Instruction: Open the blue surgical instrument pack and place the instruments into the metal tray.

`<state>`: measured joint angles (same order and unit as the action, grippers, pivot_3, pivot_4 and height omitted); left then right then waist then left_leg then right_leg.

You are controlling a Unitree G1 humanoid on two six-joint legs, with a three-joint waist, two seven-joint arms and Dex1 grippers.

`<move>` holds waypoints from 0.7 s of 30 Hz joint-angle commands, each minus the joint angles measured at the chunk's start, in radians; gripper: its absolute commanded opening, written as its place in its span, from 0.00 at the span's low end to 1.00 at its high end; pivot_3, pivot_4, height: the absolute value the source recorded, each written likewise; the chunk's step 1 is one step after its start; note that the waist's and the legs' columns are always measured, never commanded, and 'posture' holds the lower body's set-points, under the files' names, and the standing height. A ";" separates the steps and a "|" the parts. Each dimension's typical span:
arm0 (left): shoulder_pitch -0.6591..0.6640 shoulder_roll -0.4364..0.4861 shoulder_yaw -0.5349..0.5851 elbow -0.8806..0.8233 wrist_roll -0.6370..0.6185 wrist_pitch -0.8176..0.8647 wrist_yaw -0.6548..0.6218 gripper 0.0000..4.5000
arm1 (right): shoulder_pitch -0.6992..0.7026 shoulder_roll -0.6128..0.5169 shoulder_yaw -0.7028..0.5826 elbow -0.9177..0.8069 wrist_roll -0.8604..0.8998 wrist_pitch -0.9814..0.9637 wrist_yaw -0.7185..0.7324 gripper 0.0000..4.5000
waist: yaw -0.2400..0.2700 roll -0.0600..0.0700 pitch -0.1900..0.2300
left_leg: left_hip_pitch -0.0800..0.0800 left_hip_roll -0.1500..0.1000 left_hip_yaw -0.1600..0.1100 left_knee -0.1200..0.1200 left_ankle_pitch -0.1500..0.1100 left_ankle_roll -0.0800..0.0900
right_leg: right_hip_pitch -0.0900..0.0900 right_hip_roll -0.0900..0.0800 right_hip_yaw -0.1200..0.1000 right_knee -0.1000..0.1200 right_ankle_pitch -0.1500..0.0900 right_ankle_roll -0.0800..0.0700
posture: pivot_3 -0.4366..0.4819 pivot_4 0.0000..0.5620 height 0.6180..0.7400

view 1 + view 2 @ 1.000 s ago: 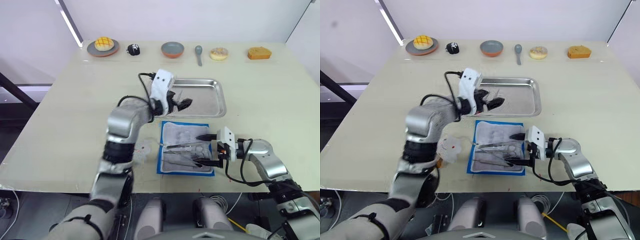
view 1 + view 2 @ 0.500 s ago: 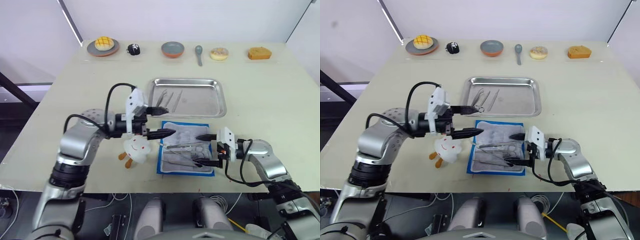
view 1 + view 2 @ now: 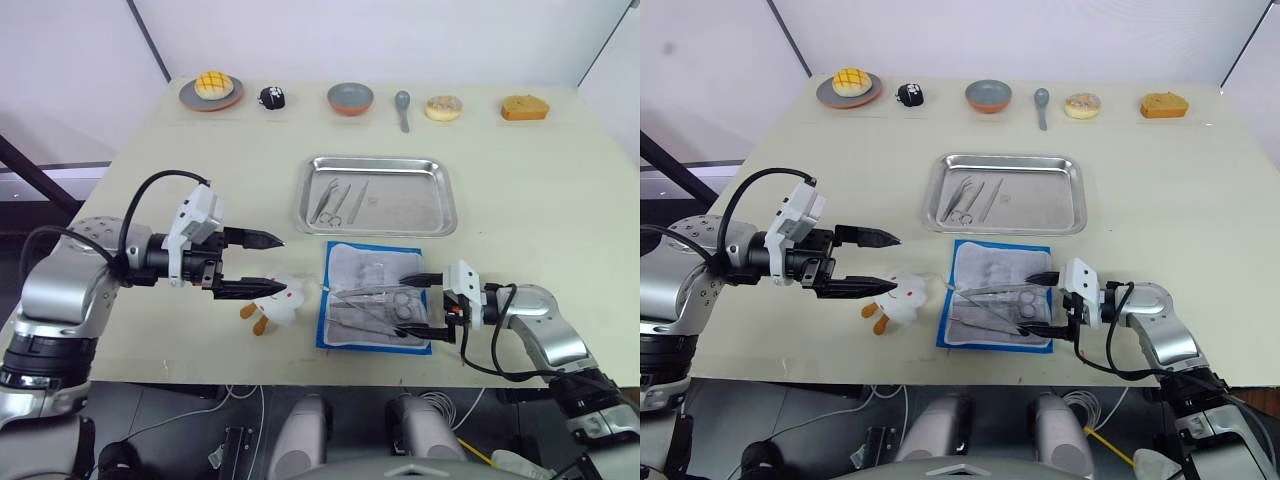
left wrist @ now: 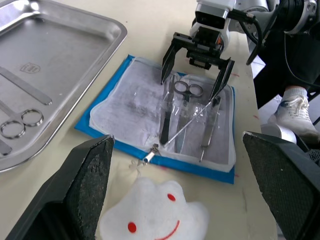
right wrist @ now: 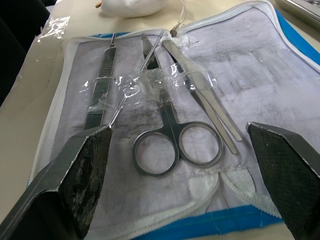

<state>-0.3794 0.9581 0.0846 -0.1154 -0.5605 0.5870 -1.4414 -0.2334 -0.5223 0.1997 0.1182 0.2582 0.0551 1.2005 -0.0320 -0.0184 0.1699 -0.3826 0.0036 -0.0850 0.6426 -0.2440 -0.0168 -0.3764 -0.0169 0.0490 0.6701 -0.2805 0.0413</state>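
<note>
Three instruments [image 3: 340, 200] lying in metal tray [image 3: 440, 205]; more — scissors [image 5: 170, 140] among them — left in blue surgical instrument pack [image 3: 372, 308], spread flat just before the tray. Right claw [image 3: 422, 304] spread wide over pack's edge. Left claw [image 3: 262, 264] spread above counter [image 3: 540, 200], beside white plush toy [image 3: 276, 303].

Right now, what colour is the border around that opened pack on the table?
Blue, framing a whitish clear lining on the pack. The left wrist view shows it best.
</note>
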 commanded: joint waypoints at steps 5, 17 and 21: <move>-0.027 0.010 -0.015 -0.016 0.014 -0.043 -0.005 0.97 | 0.046 -0.029 0.011 0.038 -0.018 0.025 0.007 1.00 | 0.001 0.000 0.000 | -0.001 0.000 0.000 0.000 0.000 0.000 | 0.000 0.000 0.000 0.000 0.000 0.000 | 0.48 0.27 1.00; -0.183 -0.098 -0.252 0.018 0.198 -0.126 0.053 0.80 | 0.072 -0.050 -0.004 0.000 -0.006 0.034 -0.015 1.00 | 0.021 0.000 0.000 | -0.001 -0.001 0.000 0.000 0.000 0.000 | 0.000 0.000 -0.001 -0.002 0.000 0.000 | 0.48 0.27 1.00; -0.213 -0.158 -0.313 0.002 0.254 -0.122 0.107 0.51 | 0.074 -0.045 -0.004 -0.007 -0.006 0.040 -0.024 1.00 | 0.019 0.000 0.000 | -0.002 -0.001 0.000 0.000 0.000 0.000 | 0.000 0.001 -0.001 -0.002 0.000 0.000 | 0.48 0.27 1.00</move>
<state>-0.5802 0.7965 -0.2236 -0.0888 -0.3194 0.4730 -1.3485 -0.1922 -0.5522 0.1832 0.0766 0.2759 0.0612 1.1807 -0.0135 -0.0184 0.1700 -0.3848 0.0029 -0.0854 0.6429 -0.2440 -0.0166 -0.3765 -0.0159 0.0479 0.6681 -0.2786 0.0387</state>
